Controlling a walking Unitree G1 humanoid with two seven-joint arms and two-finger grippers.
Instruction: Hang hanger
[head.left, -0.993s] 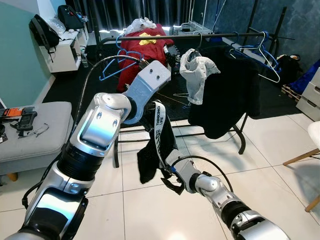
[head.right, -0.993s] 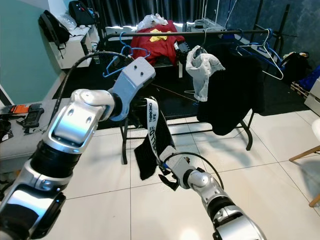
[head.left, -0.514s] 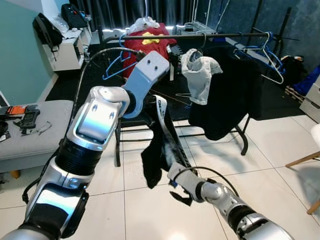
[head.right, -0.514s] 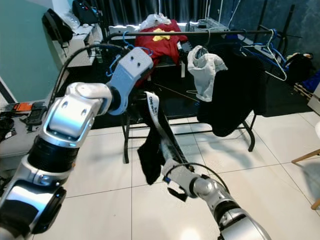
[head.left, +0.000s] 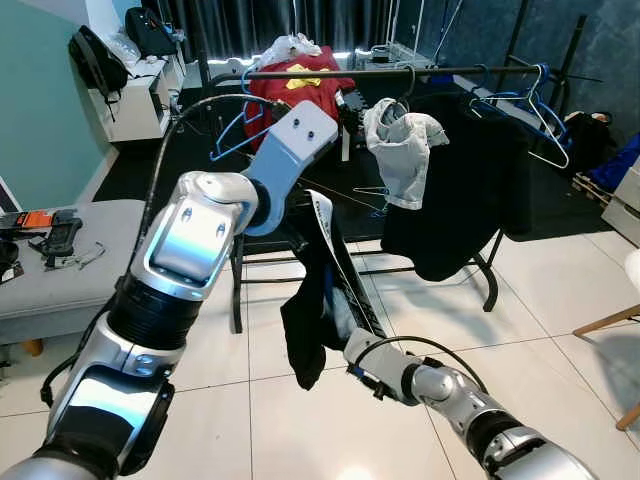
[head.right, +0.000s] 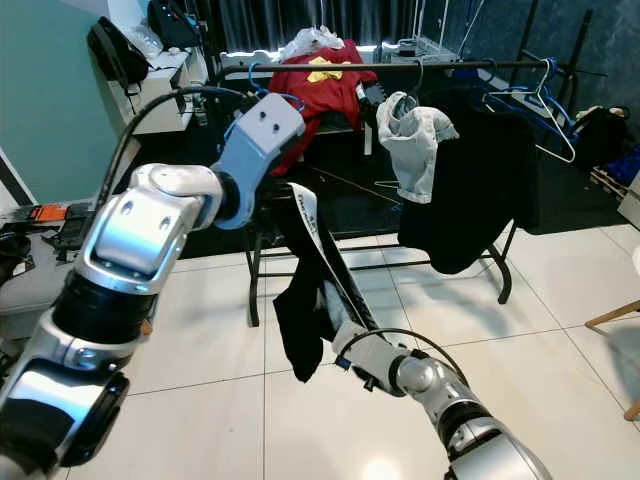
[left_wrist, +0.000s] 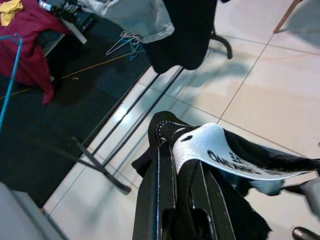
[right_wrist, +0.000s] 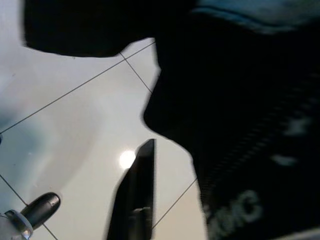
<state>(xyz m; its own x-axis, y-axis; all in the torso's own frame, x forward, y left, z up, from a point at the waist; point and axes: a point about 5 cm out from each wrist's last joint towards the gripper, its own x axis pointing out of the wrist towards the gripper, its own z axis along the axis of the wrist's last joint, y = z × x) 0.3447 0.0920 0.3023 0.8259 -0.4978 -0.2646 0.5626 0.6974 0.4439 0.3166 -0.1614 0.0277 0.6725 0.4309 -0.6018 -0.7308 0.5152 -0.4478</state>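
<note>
My left gripper (left_wrist: 182, 200) is shut on a black garment (head.left: 305, 335) with a white printed band (left_wrist: 220, 155), holding it up in front of the clothes rack (head.left: 400, 71). The garment hangs down from the raised left arm (head.left: 285, 165). My right gripper (head.left: 352, 348) is low, against the garment's lower part, where the band ends. In the right wrist view the dark cloth (right_wrist: 240, 110) lies close across the picture. Blue hangers (head.left: 235, 130) hang on the rail at left, and others (head.left: 525, 100) at its right end.
On the rail hang a pale grey garment (head.left: 400, 150) and a large black one (head.left: 460, 190); a red one lies behind the rail. A grey bench (head.left: 70, 275) stands at left, a wooden chair leg (head.left: 605, 320) at right. White tiled floor (head.left: 560, 270) lies ahead.
My right gripper has moved down a little and partly closed at the garment's lower part, and the white band now runs at a slant down to it. The left arm holds almost still.
</note>
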